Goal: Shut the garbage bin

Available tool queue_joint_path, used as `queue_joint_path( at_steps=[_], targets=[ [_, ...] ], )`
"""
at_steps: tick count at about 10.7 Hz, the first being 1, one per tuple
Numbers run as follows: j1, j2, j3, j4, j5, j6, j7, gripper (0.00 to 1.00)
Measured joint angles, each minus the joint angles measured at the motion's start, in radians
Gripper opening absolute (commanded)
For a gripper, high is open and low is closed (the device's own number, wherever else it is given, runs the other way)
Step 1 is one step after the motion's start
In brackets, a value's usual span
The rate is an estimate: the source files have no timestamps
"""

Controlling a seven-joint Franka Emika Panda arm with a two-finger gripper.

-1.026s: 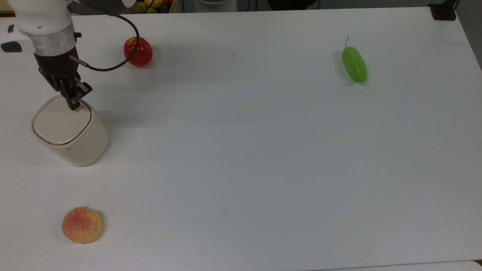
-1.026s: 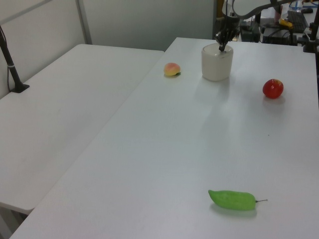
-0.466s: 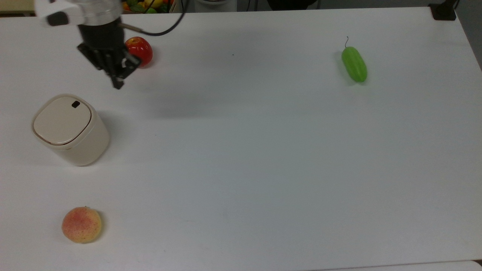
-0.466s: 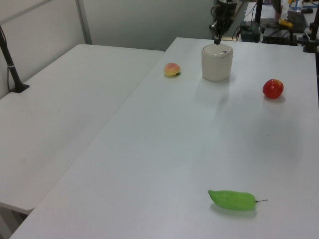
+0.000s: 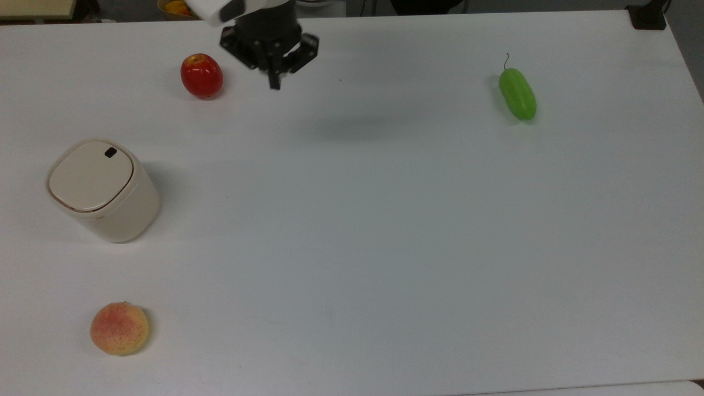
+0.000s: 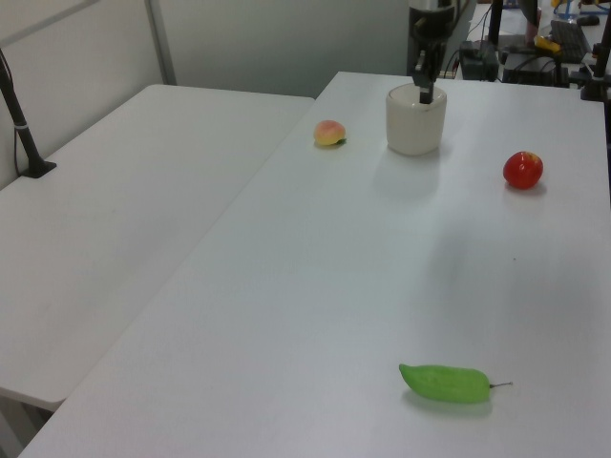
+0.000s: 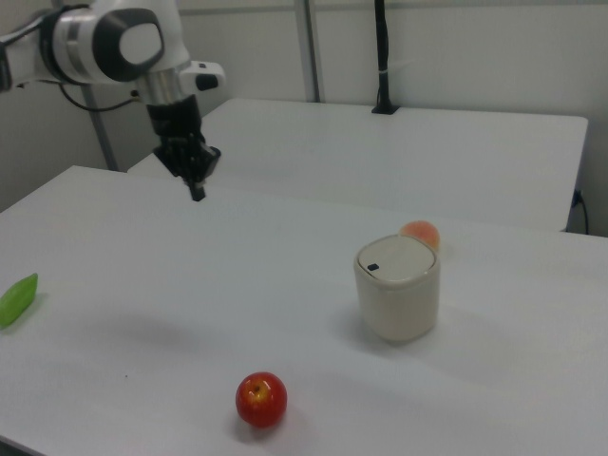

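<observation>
1. Top view: my gripper [image 5: 273,82] hangs above the table [image 5: 385,231] near its far edge, just right of the apple [image 5: 202,75] as the top view shows it. Fingers pinched together to a point, nothing between them.
2. The bin [image 5: 102,190] stands near the top view's left edge, well apart from me. Its lid [image 5: 91,176] lies flat and flush with the rim, black mark [image 5: 110,152] up. In the right view the lid [image 7: 397,258] also sits level on the bin [image 7: 397,288]. I judge the closing done.
3. Risk: if the latch has not caught, the lid could spring up again. I cannot tell from here whether it has.
4. Risk: going back to press again could tip or slide the bin, since it looks light and stands free.
5. Risk: a low sweep toward the top view's left could knock the apple and set it rolling.
6. The peach [image 5: 119,328] and cucumber [image 5: 517,93] are well clear of me; no concern there.
</observation>
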Motion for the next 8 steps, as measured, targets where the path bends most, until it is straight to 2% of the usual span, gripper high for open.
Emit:
queue_joint_path(
  at_steps=[2,3,5,6,7,8],
  targets=[
    [0.026,-0.044,0.000,0.000,-0.001,-0.105,-0.073,0.00],
    [0.026,-0.059,-0.001,-0.001,-0.001,-0.123,-0.091,0.04],
    [0.023,-0.067,-0.008,-0.002,-0.001,-0.125,-0.097,0.40],
    [0.022,-0.067,-0.011,-0.004,-0.001,-0.125,-0.098,0.73],
    [0.021,-0.067,-0.013,-0.004,-0.001,-0.125,-0.098,0.99],
    [0.020,-0.067,-0.014,-0.004,-0.001,-0.125,-0.098,1.00]
  ],
)
